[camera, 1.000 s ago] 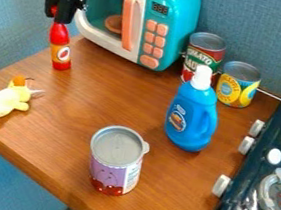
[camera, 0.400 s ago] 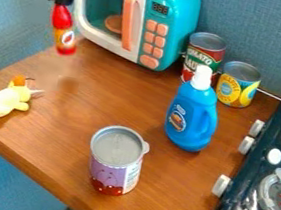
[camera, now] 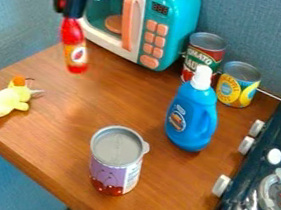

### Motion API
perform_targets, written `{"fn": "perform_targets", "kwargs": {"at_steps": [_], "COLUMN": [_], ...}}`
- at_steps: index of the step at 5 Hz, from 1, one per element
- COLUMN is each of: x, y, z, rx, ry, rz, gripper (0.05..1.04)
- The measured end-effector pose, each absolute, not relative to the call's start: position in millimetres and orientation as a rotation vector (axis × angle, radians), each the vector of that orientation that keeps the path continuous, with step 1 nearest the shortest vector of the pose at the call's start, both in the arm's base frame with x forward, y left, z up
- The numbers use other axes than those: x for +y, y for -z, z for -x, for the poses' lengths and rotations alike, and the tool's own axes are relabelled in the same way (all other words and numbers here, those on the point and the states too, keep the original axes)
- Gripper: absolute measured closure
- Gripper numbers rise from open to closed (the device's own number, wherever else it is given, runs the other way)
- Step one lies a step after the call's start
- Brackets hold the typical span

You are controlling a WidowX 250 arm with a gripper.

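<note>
At the upper left, my gripper (camera: pixel 70 6) hangs in front of the toy microwave's left side, shut on the neck of a red bottle (camera: pixel 75 48). The bottle is held off the wooden table, tilted slightly, its base toward the lower right. Its top is hidden between the fingers. Behind it to the right stands the teal and white microwave (camera: pixel 176 11) with an orange handle. Nearer the front left lies a yellow plush toy (camera: pixel 8 100) with an orange top.
A blue detergent bottle (camera: pixel 193 113) stands right of centre, with a tomato can (camera: pixel 205 52) and a yellow-labelled can (camera: pixel 238 85) behind it. A purple can (camera: pixel 115 163) is near the front edge. The dark stove (camera: pixel 250 196) borders the table's right side.
The red bottle has been lifted off the table in my gripper. Both went up first, then shifted right and somewhat down, with the bottle now tilting slightly.
</note>
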State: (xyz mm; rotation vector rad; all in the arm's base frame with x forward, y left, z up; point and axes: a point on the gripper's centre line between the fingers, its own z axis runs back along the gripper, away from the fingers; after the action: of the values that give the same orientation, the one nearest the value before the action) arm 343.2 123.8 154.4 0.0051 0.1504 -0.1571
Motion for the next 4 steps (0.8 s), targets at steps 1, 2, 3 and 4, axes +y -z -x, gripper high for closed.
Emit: {"fn": "perform_targets", "kwargs": {"at_steps": [1,2,3,4], "x": [114.9,108.6,103.3,103.5], "y": [-150.3,-144.8,-141.9,-131.3], "z": [-316.4,-302.1,-294.3,-288.6], "rx": [0.171,0.188,0.198,0.218], "ry": [0.167,0.175,0.188,0.193], "rz": [-0.003,-0.047,-0.054,-0.078], "gripper": [0.741,0.742,0.742,0.741]}}
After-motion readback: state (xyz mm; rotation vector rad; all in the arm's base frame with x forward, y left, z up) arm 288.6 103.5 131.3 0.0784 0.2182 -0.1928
